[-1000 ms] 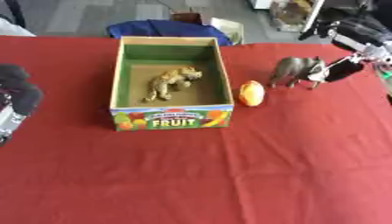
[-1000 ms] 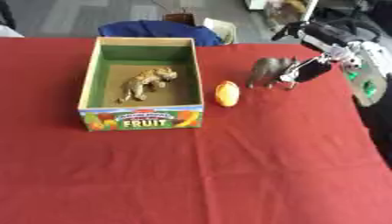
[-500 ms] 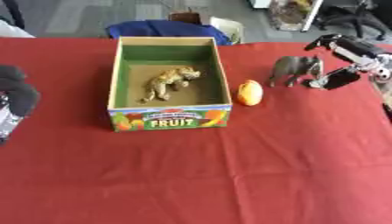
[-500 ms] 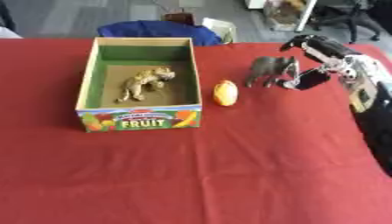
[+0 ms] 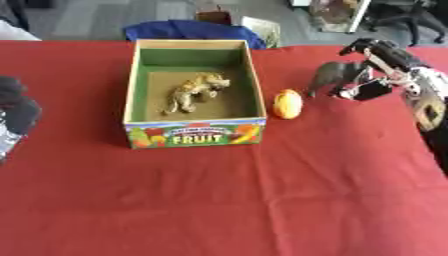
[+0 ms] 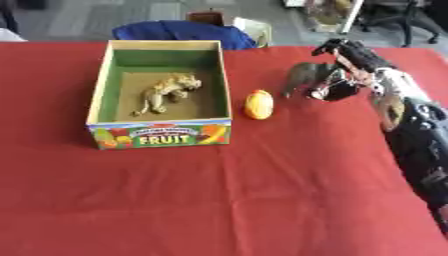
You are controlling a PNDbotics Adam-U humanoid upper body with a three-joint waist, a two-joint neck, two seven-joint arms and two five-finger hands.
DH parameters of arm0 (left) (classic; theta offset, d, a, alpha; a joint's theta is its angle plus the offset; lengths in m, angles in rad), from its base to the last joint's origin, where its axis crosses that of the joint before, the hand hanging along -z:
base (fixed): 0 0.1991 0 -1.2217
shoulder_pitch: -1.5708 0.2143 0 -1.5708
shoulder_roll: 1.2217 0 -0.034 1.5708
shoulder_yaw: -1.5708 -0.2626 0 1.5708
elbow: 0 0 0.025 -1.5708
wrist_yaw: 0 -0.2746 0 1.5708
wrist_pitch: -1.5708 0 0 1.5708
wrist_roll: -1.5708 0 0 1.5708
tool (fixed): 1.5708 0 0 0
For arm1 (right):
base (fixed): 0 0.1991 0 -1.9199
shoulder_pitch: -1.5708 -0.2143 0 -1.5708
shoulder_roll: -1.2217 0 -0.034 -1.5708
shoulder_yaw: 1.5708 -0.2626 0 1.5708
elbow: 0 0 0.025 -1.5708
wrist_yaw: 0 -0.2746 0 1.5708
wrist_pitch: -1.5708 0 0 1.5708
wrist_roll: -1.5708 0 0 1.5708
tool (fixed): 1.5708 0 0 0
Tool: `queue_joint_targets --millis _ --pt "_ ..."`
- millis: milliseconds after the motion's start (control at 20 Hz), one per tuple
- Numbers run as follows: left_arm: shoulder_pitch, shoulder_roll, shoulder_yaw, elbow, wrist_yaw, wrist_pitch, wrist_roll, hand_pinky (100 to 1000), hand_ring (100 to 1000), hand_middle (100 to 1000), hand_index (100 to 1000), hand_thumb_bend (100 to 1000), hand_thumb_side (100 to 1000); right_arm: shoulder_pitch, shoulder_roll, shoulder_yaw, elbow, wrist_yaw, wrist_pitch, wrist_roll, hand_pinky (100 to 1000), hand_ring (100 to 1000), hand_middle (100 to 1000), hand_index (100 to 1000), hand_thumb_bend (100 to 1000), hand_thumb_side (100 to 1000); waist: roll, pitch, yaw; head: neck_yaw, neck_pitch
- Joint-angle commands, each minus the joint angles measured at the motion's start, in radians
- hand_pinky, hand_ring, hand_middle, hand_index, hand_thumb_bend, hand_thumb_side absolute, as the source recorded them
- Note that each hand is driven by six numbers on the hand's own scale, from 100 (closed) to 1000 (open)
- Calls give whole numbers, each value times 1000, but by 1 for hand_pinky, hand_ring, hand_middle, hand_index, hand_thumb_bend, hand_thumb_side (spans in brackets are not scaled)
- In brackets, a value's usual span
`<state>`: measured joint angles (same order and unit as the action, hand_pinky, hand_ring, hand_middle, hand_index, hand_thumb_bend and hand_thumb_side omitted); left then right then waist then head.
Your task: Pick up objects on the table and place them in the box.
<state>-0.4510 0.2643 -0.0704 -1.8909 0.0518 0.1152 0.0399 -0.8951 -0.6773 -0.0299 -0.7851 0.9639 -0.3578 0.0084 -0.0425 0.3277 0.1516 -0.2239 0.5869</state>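
One tan animal down in the box, yellow fruit waiting at its three o'clock, right hand spread open around the grey elephant, nothing gripped yet.

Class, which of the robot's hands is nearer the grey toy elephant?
The right hand: it is right beside the toy elephant, on its right. The left hand hovers above the table's left edge, to the left of the box.

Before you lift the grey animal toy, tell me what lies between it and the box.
The yellow-orange fruit lies on the cloth between the grey animal toy and the box, just outside its right wall. Nothing stands between the right hand and the toy; the hand is already at it.
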Motion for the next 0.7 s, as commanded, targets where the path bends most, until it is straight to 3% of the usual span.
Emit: queue_joint_targets --millis 50,200,250,450,700 --pt "-15 14 5 -17 -1 0 -1 561 595 571 643 740 408 -20 -12 1 9 35 1 -26 787 824 605 698 430 128 2 -16 1 -4 -13" --pt "-14 14 5 -17 -1 0 0 561 596 571 643 741 408 -21 -10 1 3 45 -1 -60 763 789 506 609 246 100 1 -16 1 -4 -12" --pt "-14 13 5 -17 -1 1 0 561 596 571 643 740 408 -21 -11 0 -1 45 -1 -72 753 776 467 579 100 100 0 -17 0 -4 -12" --pt "-13 14 5 -16 -1 0 0 561 596 571 643 741 408 -23 -21 7 -47 52 -5 -110 730 741 368 507 100 100 -2 -20 -4 -3 -11" --pt "-12 15 5 -16 -2 0 0 561 596 572 643 740 407 -39 -28 26 -155 34 -29 -119 730 730 337 487 100 100 -4 -24 -7 -3 -9"
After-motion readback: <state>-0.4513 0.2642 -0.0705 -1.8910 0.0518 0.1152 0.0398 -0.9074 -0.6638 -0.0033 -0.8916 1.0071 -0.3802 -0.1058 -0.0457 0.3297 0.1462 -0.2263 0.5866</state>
